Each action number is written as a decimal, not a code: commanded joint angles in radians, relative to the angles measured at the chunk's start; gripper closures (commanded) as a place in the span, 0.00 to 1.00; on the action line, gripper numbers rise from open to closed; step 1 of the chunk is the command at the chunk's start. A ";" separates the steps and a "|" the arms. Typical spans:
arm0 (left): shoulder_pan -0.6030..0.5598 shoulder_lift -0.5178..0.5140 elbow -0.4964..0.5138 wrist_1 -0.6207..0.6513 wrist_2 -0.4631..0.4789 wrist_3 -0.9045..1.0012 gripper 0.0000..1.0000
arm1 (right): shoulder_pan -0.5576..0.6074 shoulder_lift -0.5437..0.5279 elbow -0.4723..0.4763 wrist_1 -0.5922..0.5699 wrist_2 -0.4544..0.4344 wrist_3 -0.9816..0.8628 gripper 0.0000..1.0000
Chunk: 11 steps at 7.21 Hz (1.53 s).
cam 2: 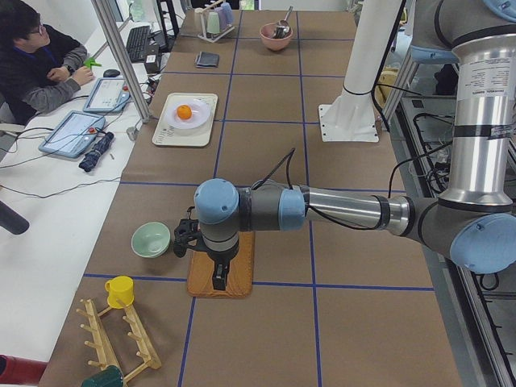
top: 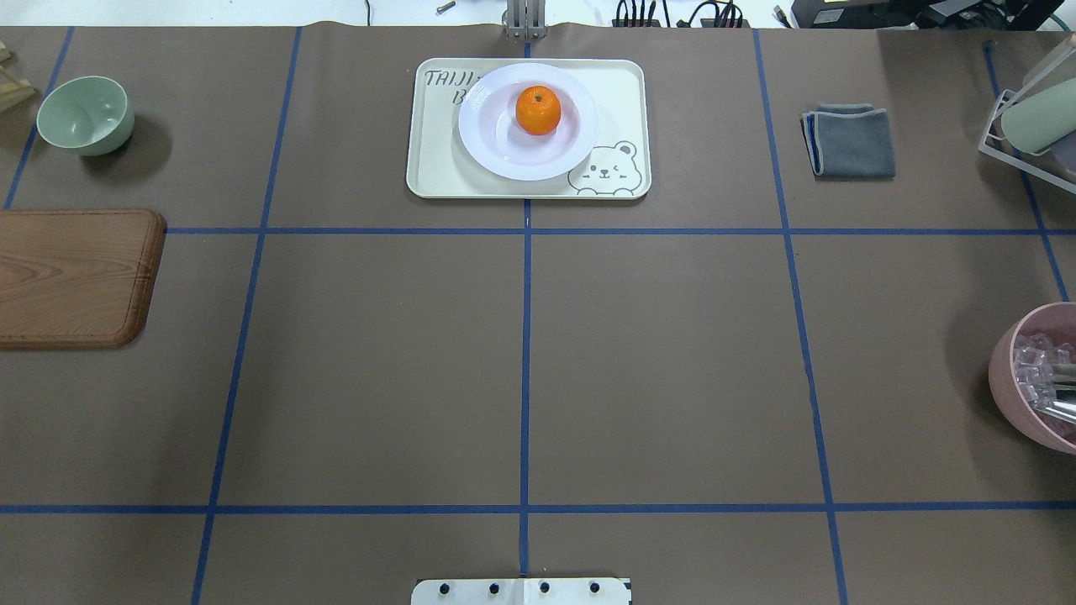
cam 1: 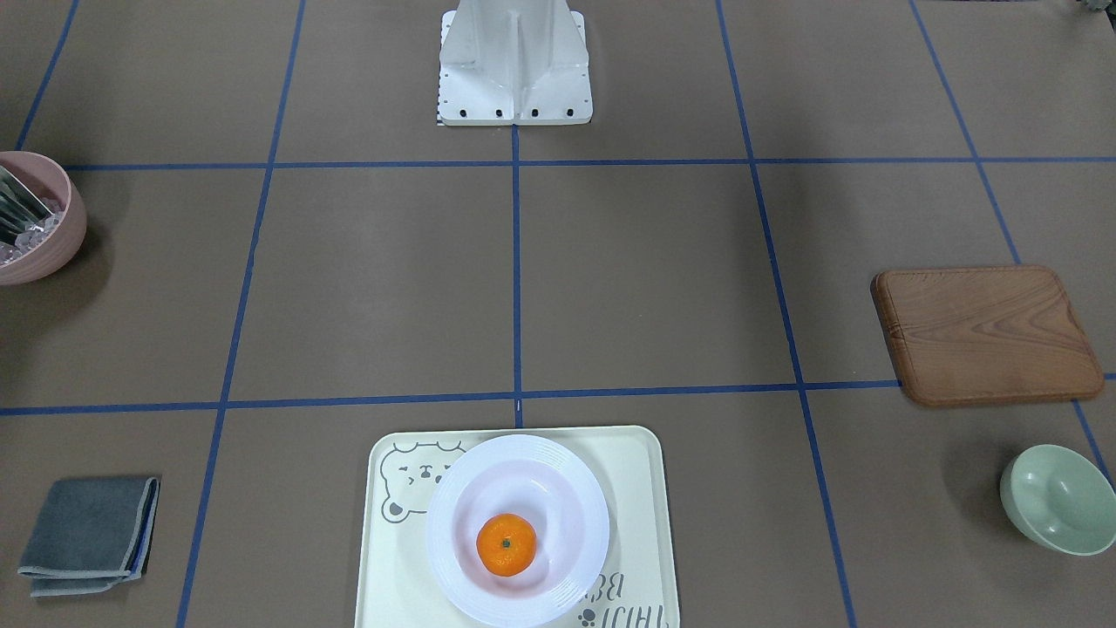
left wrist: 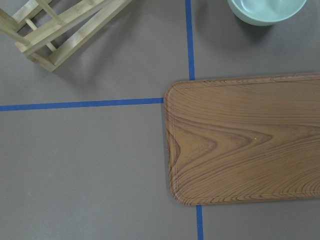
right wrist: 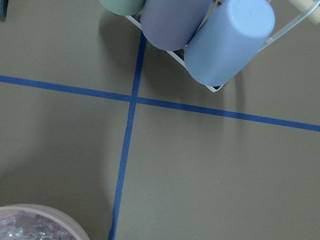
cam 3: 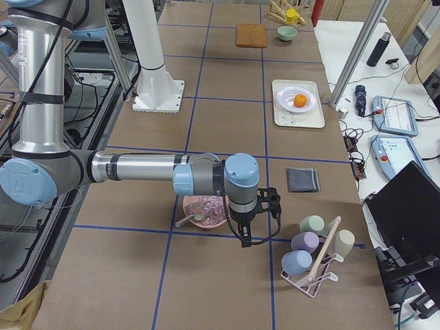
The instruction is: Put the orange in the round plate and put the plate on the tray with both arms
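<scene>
The orange (cam 1: pixel 506 544) (top: pixel 538 110) lies in the sunken centre of the white round plate (cam 1: pixel 577 488) (top: pixel 580 136). The plate stands on the cream bear tray (cam 1: pixel 638 462) (top: pixel 437 168) at the table's far edge from the robot. Both arms are far from it. The left gripper (cam 2: pixel 218 278) hangs over the wooden board (cam 2: pixel 234 274), seen only in the exterior left view. The right gripper (cam 3: pixel 245 237) hangs beside the pink bowl (cam 3: pixel 206 210), seen only in the exterior right view. I cannot tell whether either is open or shut.
A pale green bowl (cam 1: pixel 1059 497) and the wooden board (cam 1: pixel 985 336) lie on the robot's left. A folded grey cloth (cam 1: pixel 87 532), a cup rack (cam 3: pixel 316 254) and the pink bowl (cam 1: pixel 35 235) are on its right. A person (cam 2: pixel 40 64) sits beyond the tray.
</scene>
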 commanded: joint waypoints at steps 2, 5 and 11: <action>-0.001 0.002 -0.001 0.001 0.001 0.000 0.01 | -0.002 0.000 -0.003 0.000 0.001 0.001 0.00; 0.000 0.028 -0.001 0.001 0.001 0.000 0.01 | 0.000 -0.012 -0.005 0.000 0.001 0.001 0.00; -0.001 0.030 -0.001 0.001 0.001 0.000 0.01 | -0.002 -0.024 -0.005 0.000 0.003 0.001 0.00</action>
